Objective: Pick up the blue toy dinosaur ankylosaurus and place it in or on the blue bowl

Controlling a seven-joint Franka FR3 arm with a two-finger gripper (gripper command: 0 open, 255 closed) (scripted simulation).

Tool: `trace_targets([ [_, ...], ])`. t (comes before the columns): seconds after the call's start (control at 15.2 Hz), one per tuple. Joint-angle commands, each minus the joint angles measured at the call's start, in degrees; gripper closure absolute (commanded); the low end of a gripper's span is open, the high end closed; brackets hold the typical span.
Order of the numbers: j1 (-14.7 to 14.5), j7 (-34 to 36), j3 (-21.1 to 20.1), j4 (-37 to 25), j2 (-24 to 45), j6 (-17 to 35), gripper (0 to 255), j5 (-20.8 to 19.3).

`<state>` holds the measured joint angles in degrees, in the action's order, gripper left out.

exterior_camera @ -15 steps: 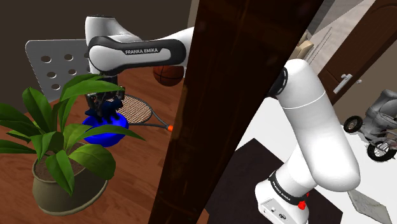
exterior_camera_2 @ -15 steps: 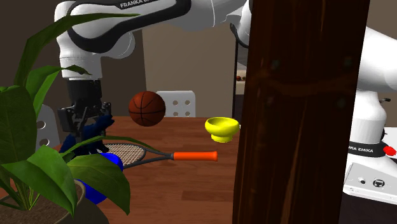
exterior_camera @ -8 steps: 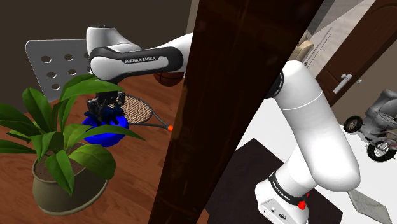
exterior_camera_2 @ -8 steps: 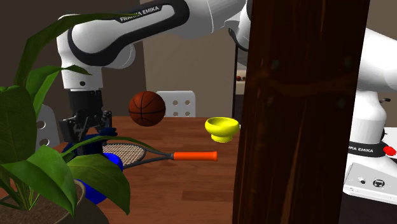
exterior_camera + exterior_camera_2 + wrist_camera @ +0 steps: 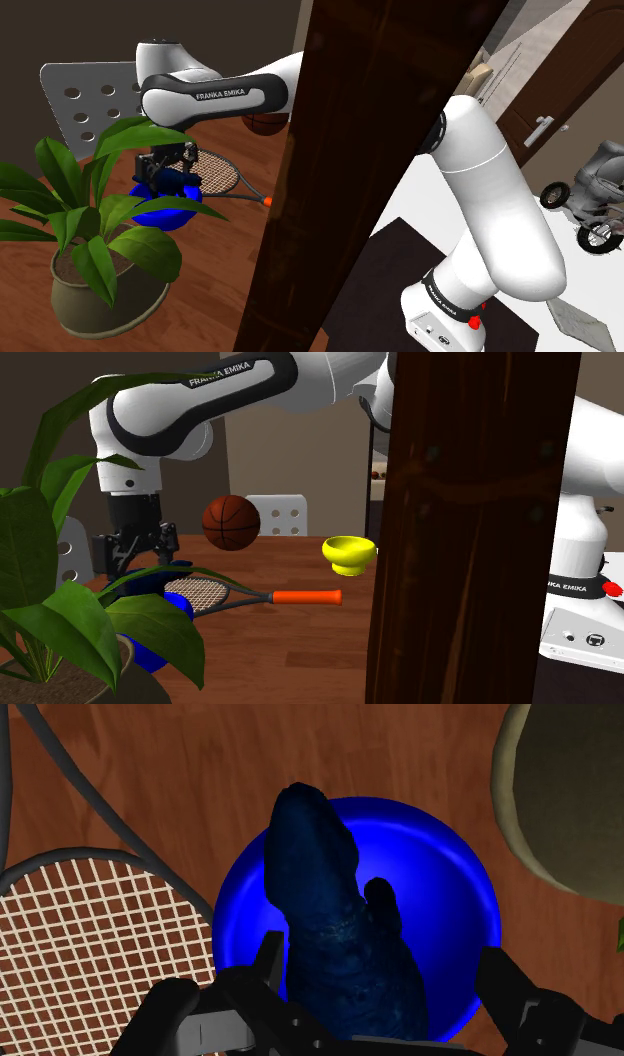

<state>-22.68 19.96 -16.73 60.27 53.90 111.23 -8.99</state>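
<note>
The blue toy dinosaur (image 5: 335, 944) lies flat between my fingers, directly over the hollow of the blue bowl (image 5: 450, 894). My gripper (image 5: 383, 972) is open: one finger (image 5: 266, 966) lies close against the dinosaur's side and the other (image 5: 500, 976) stands well clear of it. In the shoulder view the gripper (image 5: 166, 168) hangs just above the blue bowl (image 5: 160, 213), with plant leaves partly covering both. In the second exterior view the gripper (image 5: 135, 550) sits low over the bowl (image 5: 178, 606), behind the leaves.
A tennis racket (image 5: 235, 595) with an orange handle lies right beside the bowl. A basketball (image 5: 232, 522) and a yellow bowl (image 5: 349, 554) sit farther along the wooden table. A potted plant (image 5: 90, 260) crowds the bowl. A dark wooden post (image 5: 350, 170) blocks the middle.
The arm came down a little over the blue bowl. The fingers, shut on the dinosaur before, now stand apart, and the dinosaur rests over the bowl.
</note>
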Motion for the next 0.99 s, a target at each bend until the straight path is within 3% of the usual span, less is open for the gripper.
trace_targets([
  [0.0,0.00,0.00,-0.01,0.01,-0.01,0.01,0,0.00],
  [0.13,-0.01,-0.01,0.00,-0.04,0.01,-0.02,0,0.00],
  [0.4,-0.01,-0.36,-0.31,-4.05,-1.92,-5.89,0,0.43],
  [0.92,-0.01,-0.36,-0.31,-4.05,-1.92,-5.89,0,0.43],
])
